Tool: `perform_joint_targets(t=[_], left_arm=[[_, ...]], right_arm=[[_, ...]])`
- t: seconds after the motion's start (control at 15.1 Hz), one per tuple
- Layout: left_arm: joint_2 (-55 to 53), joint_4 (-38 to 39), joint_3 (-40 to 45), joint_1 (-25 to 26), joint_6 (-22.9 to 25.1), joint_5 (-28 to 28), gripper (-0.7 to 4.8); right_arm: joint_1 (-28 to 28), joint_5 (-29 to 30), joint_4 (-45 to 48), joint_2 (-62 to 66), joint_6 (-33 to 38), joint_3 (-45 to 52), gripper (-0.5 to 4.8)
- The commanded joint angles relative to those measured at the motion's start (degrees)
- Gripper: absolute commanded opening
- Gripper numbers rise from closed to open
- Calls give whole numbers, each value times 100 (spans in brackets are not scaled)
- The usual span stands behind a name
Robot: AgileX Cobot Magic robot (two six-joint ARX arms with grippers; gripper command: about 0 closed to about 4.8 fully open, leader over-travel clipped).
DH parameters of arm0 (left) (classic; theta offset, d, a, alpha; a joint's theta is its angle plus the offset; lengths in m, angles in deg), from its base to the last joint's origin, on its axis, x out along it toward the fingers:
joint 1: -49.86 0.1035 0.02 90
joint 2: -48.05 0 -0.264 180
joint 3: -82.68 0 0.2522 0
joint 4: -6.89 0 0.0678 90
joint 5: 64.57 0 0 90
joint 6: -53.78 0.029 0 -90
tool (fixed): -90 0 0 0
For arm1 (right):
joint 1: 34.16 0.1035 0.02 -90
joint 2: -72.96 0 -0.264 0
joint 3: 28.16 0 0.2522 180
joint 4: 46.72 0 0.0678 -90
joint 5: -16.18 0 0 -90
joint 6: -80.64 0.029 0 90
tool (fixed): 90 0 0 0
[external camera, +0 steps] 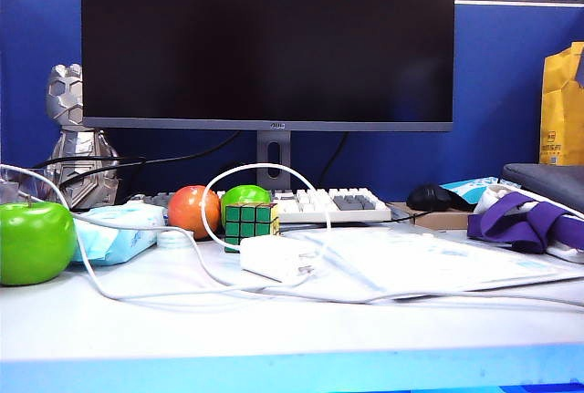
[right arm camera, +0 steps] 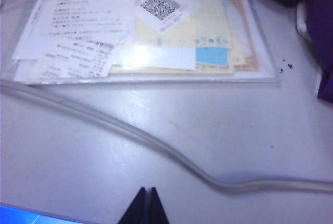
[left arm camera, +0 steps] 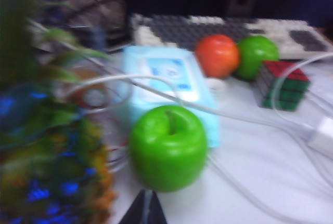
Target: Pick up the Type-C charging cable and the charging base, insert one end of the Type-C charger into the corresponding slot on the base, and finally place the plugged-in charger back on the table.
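The left pincer is sitting pinched shut and empty, its dark tips just showing above the bench in a blurred wrist view. Just ahead of it is lying a green apple, with a pale blue tissue pack behind that, and a run of the Type-C charging cable is trailing across the pack toward the middle of the bench. The right pincer is likewise closed to a narrow point and holding nothing, hovering near the bench's front edge. Directly ahead of it another stretch of the cable is crossing the white surface, its long axis running roughly parallel to that front edge, with a clear sleeve of papers lying beyond.

In the exterior view neither arm is showing. The charging base is resting near the centre of the bench, just in front of a Rubik's cube, and the cable appears to be meeting it at one end, looping up behind it and then out toward both side edges. Whether the plug is fully seated is too small to tell. The base seems to be lying between the two pincers, neither clearly nearer; the right one has cable within closest reach.
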Motion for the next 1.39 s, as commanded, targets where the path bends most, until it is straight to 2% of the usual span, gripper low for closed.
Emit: perform_joint_targets(t=[0.07,0.2,0.33,0.59,0.73,0.79,0.92,0.99,1.06,1.12,1.19,1.32,1.39], left_arm=[[9,151,11,210,863,46,-5],[9,153,11,214,848,144,-4],[9,129,11,208,804,-39,-4],[9,129,11,210,804,-46,-4],[9,127,11,210,804,-44,-4],[11,127,11,210,804,-44,-4],[9,127,11,212,804,-44,-4],[9,127,11,210,804,-44,-4],[9,127,11,210,804,-44,-4],[9,127,11,210,804,-44,-4],[9,129,11,210,802,-55,-4],[9,127,9,210,804,-44,-4],[9,127,9,212,804,-55,-4]], right_arm=[[-2,-46,48,-11,20,-13,0],[4,-22,59,-11,20,-13,0],[7,-42,57,-11,20,-13,0],[-52,-74,-20,-157,-52,52,0],[-503,-50,-20,-706,-46,227,0],[-1029,-39,-22,-1390,-48,413,-1],[-1519,-20,-22,-2002,-249,573,0],[-2100,396,55,-2470,-778,610,-1],[-2288,601,68,-2610,-798,623,-1],[-2743,1333,17,-2988,-791,634,0],[-2988,1818,17,-2979,-763,634,-1],[-3150,2103,-68,-2981,-658,634,-1],[-3152,1950,-74,-2981,-621,634,-1]])
